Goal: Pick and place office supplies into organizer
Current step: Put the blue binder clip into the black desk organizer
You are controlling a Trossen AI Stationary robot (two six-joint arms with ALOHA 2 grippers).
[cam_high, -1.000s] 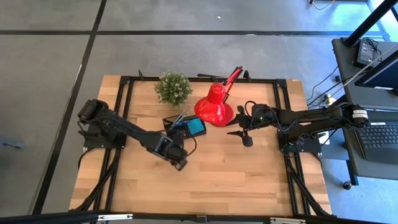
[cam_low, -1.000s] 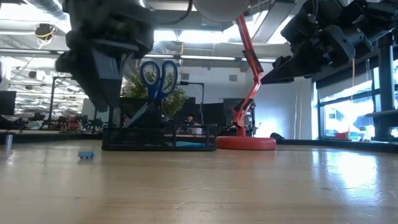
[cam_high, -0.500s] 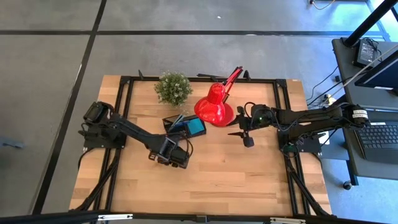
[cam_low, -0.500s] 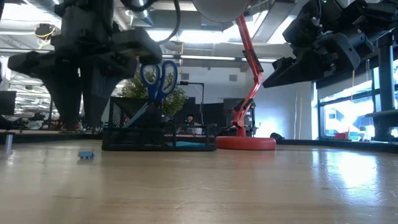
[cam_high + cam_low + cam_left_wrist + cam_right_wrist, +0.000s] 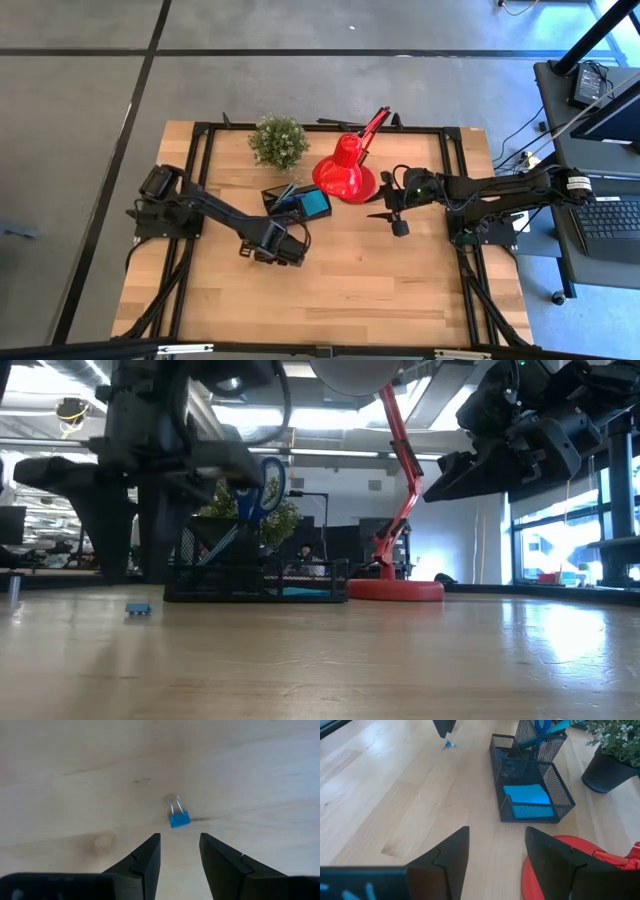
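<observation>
- The wooden surface (image 5: 340, 290) takes up the middle of the high view; from above, the left arm reaches to the middle and the right arm waits near the right side, but the smallest things cannot be seen there.
- The red desk lamp (image 5: 345, 170) stands at the far middle of the surface; the low view shows its base (image 5: 395, 590) and its thin red arm, and the right wrist view shows only a piece of it.
- The green potted plant (image 5: 279, 140) stands just beside the organizer, on its far side.
- The organizer (image 5: 530, 790) is a black mesh tray with compartments, in front of the plant and beside the lamp. The right wrist view looks into it: a blue sticky-note pad (image 5: 527, 795) lies flat in the low compartment, and the blue-handled scissors (image 5: 262, 485) stand upright in the tall one, as the low view shows.
- The left gripper (image 5: 179, 852) hangs low over the surface, on the near side of the organizer, with its fingers apart and nothing between them.
- The right gripper (image 5: 495, 855) is also released and empty, up in the air near the lamp.
- A small blue binder clip (image 5: 179, 818) with two silvery wire handles lies on the bare wood just in front of the left gripper's fingertips, apart from them. The low view shows it as a tiny blue piece (image 5: 138, 609) well apart from the organizer.
</observation>
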